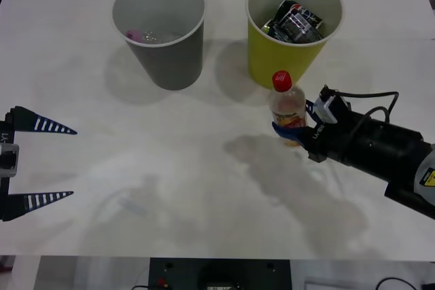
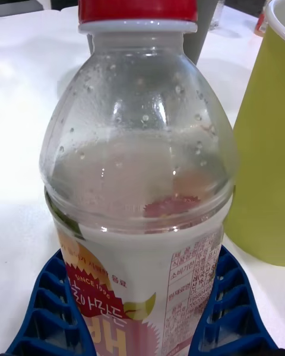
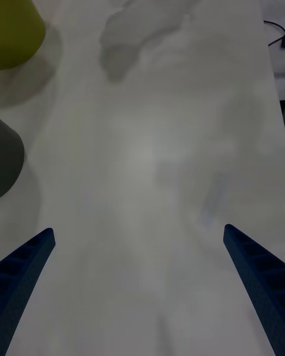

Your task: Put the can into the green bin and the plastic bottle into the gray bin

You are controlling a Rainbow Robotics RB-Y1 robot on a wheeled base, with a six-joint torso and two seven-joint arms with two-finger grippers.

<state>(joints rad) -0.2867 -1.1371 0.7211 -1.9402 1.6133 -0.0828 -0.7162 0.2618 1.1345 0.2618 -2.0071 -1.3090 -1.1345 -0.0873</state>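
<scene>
The plastic bottle, clear with a red cap and an orange-yellow label, is held upright above the table just in front of the green bin. My right gripper is shut on its lower body, with one blue finger on each side of the label. A dark crushed can lies inside the green bin. The gray bin stands to its left. My left gripper hangs open over the table's left edge, holding nothing.
A clear item with a pink cap lies in the gray bin. The white table spreads bare between the two arms. In the right wrist view the green bin stands close beside the bottle, the gray bin behind it.
</scene>
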